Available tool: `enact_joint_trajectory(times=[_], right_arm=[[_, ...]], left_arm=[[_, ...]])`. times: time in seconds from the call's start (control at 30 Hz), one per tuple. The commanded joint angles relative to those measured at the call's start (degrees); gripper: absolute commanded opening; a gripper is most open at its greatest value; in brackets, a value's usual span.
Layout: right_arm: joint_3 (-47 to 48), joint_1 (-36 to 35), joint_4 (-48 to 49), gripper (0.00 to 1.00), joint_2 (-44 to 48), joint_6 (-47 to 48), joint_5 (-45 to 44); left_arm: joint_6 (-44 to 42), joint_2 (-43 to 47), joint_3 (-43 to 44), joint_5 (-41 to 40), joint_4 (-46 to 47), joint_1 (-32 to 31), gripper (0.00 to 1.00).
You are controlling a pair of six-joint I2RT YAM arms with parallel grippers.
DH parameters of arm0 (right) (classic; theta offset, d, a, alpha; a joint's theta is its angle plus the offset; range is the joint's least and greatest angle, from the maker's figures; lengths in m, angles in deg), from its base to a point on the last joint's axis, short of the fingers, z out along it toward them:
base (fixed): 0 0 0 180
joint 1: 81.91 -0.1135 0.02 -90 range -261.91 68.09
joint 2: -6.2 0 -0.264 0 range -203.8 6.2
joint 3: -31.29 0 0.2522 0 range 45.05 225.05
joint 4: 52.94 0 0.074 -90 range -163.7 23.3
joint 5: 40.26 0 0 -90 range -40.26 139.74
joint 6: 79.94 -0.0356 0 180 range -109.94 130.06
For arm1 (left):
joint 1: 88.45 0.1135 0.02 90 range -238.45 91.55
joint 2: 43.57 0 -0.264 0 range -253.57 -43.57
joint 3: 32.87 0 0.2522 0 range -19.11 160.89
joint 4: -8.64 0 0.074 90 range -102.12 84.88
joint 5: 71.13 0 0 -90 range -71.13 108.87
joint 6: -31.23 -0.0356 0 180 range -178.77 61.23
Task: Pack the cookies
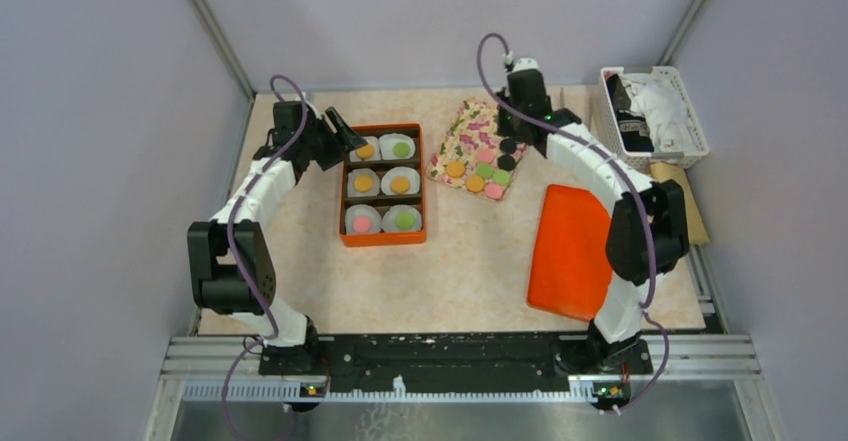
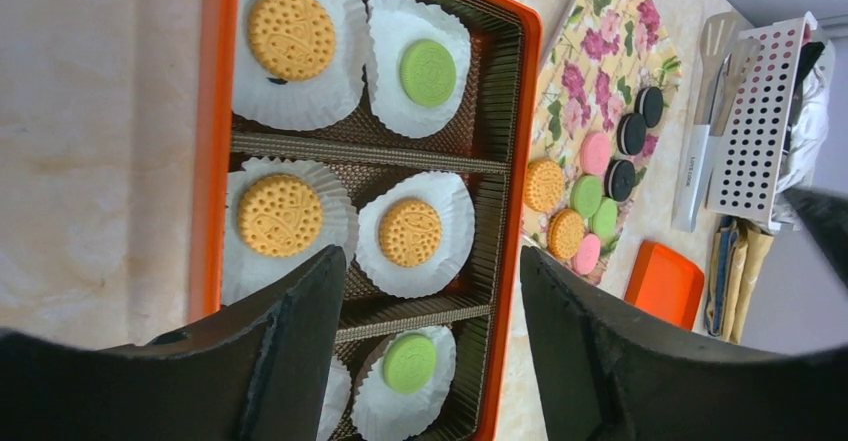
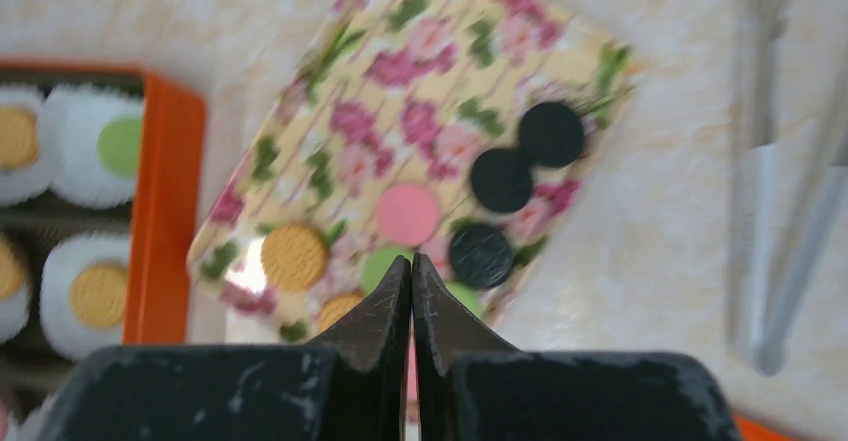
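An orange box [image 1: 382,242] holds six white paper cups [image 1: 385,220], each with one cookie: orange [image 2: 291,33], green [image 2: 428,72], orange [image 2: 279,214], orange [image 2: 411,232], green [image 2: 410,362], and a pink one [image 1: 362,224]. Loose cookies lie on a floral napkin [image 1: 462,126]: orange [image 3: 293,256], pink [image 3: 407,213], green [image 1: 484,170] and black [image 3: 501,179]. My left gripper [image 1: 340,141] is open and empty, and hangs over the box's back-left corner. My right gripper [image 1: 512,131] is shut and empty, above the napkin's cookies [image 3: 411,261].
The box's orange lid [image 1: 570,251] lies flat on the right. A white perforated basket [image 1: 655,116] with cloth stands at the back right. Metal utensils [image 3: 790,211] lie between the napkin and the basket. Grey walls close in the table.
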Motion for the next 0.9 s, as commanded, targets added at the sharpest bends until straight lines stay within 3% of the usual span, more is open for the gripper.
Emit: enact_joint_trajectory(times=[0.0,0.17,0.27,0.6,0.87], right_arm=[[-9.64,-7.85,0.61,0.00,4.47,0.51,3.07],[-14.01,-16.32,-2.17,0.00,4.21,0.82,4.30],[-15.71,-17.83,-1.88,0.00,1.66,-1.30,6.28],[-10.95,-17.81,-4.07,0.00,-8.55,-2.98,3.16],[-6.82,-15.92,-8.50,0.00,-12.47,-4.71,-3.07]], left_arm=[[-0.58,2.74,-0.05,1.30,2.43,-0.70,0.67],[-0.55,3.90,-0.64,1.29,2.22,-0.70,0.56],[-0.31,4.13,-0.77,1.40,2.20,-0.72,0.48],[-0.98,4.49,-0.37,0.61,0.48,-0.74,0.00],[-1.16,3.53,-0.18,1.60,0.56,-0.76,0.00]])
